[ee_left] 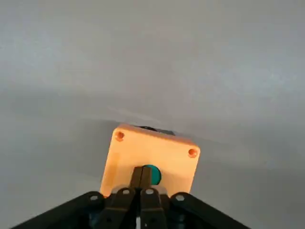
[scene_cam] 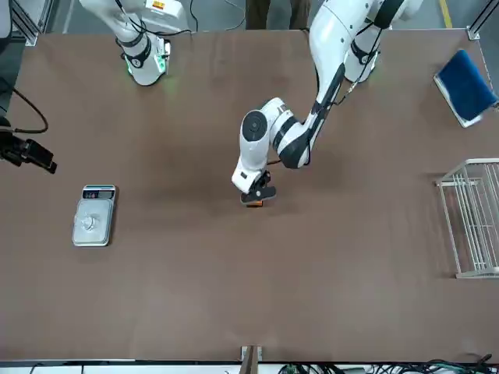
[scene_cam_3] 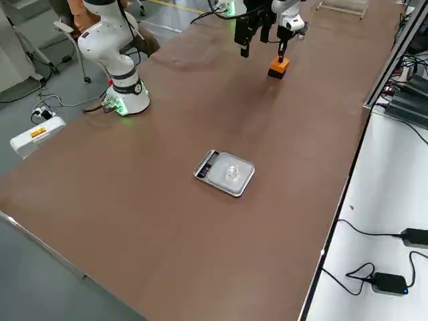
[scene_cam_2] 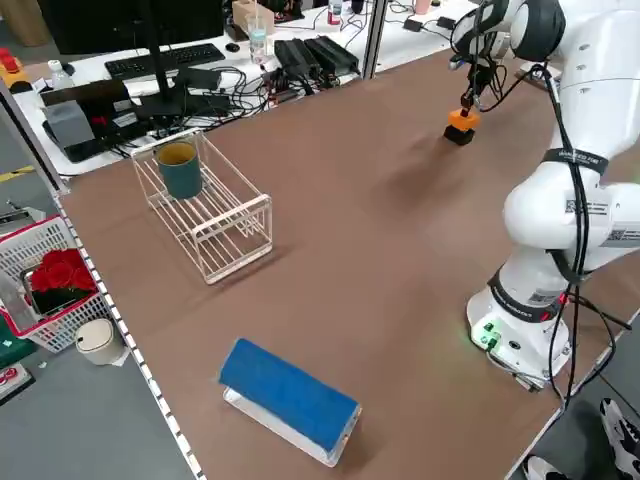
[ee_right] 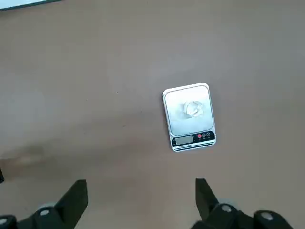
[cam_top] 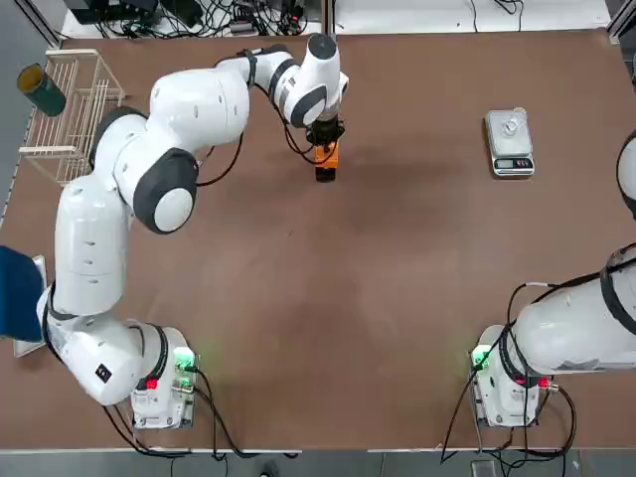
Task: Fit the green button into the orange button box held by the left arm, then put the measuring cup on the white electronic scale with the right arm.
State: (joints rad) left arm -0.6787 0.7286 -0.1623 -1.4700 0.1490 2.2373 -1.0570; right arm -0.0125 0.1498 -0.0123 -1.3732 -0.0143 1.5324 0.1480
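The orange button box stands on the table at the far middle, on a dark base. My left gripper is directly above it, shut, with its closed fingertips down on the box's top face. The green button sits in the hole there, its cap partly hidden by the tips. The white electronic scale lies at the far right, with the clear measuring cup on its plate. My right gripper hangs open and empty high over the table, off to one side of the scale and cup.
A white wire rack holding a dark green cup stands at the far left corner. A blue-topped block lies at the left edge nearer the bases. Cables and equipment line the bench beyond the far edge.
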